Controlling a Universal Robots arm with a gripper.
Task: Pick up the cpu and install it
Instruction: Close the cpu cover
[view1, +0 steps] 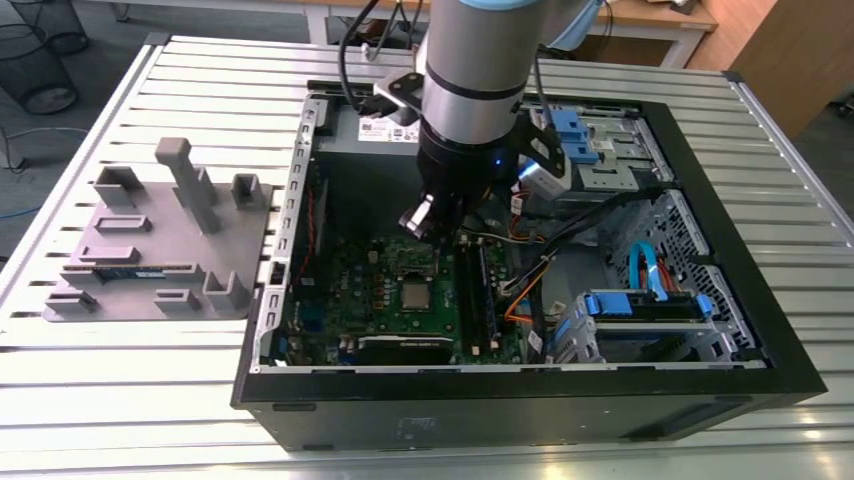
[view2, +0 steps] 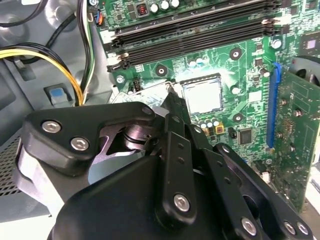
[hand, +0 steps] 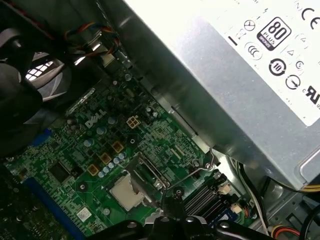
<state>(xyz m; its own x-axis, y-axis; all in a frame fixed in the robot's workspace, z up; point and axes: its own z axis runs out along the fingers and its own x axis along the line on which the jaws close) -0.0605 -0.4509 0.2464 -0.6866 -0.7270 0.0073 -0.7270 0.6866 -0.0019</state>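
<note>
Open black PC case lies on its side on a slatted metal table. Green motherboard sits in the case floor; black memory slots run along one edge. Silver power supply mounted at the case's far end. Blue drive brackets at the exterior view's right. Yellow cables curve beside the board. Grey fixture tray with upright posts rests on the table at the exterior view's left, holding a green memory stick.
</note>
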